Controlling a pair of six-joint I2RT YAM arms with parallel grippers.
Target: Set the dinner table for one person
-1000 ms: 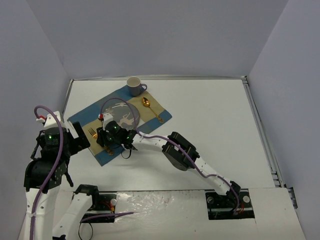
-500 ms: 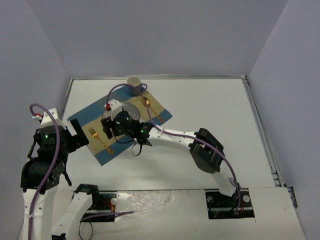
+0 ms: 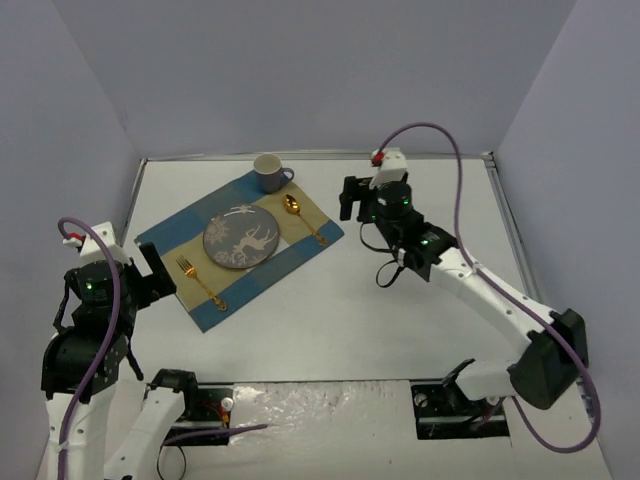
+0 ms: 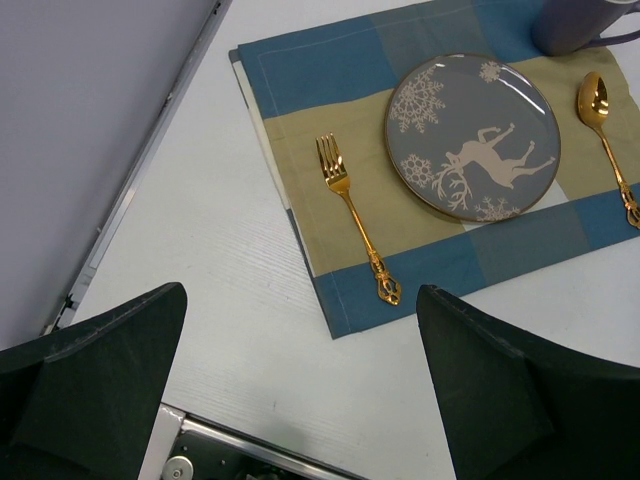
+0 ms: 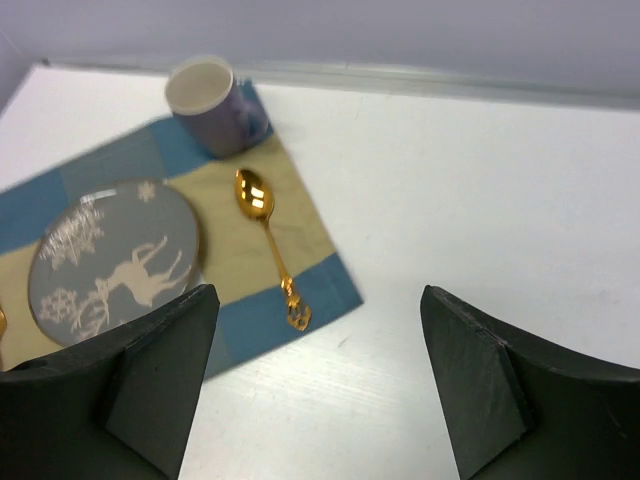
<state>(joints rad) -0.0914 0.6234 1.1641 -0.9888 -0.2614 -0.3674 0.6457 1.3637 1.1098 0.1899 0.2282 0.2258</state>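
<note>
**Place setting for one: laid out, both arms clear**

Top view: white surface [image 3: 420,300], the dinner table, fills the frame's middle. A striped placemat [image 3: 170,235] lies upper left on it, carrying a plate [image 3: 241,236], a fork [image 3: 198,282] lower left of the plate and a spoon [image 3: 303,218] upper right of it. A mug [image 3: 268,171] stands at the cloth's top corner. The right end effector [image 3: 352,198] hangs right of the placemat, the left end effector [image 3: 152,270] at far left.

Left wrist view: fingers spread wide, nothing between them; fork and plate lie above.

Right wrist view: fingers apart and empty; spoon and mug sit upper left.

Assessment: the setting looks complete. The next move likely calls only for parking both arms.
</note>
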